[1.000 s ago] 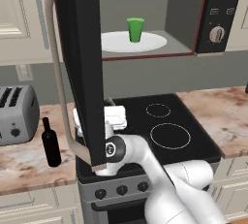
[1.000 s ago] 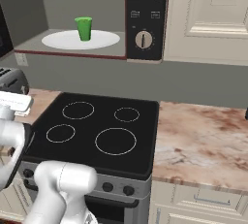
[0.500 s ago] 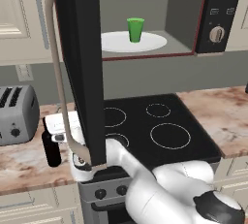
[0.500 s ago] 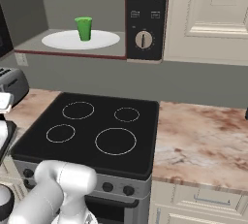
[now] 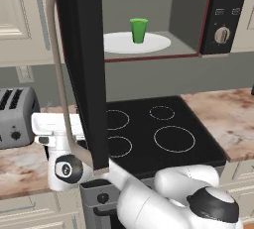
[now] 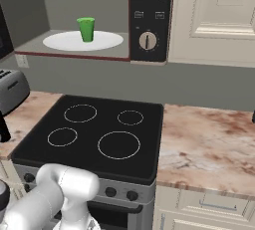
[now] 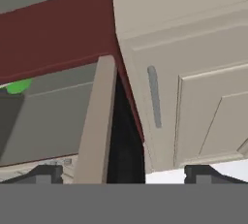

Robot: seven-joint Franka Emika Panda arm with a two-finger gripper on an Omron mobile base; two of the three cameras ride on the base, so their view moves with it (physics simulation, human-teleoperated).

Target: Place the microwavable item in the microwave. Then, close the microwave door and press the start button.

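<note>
Left base view: marbled counter (image 5: pixel 225 109) flanks stove (image 5: pixel 154 134).

We saw the white turntable (image 5: pixel 119 44) lying flat on the grey floor of the microwave (image 6: pixel 149 20), and the green cup (image 5: pixel 139 29) stood upright on it, a little right of its middle. Below, the marbled table (image 6: pixel 209 144) ran along the wall on both sides of the black stove (image 6: pixel 94 139), whose four rings carried nothing. On the table to the left of the stove sat the silver toaster (image 5: pixel 15 116), close to the wall. In the right base view a dark bottle (image 6: pixel 3 127) stood at the left edge, just beside the stove's corner.
</note>
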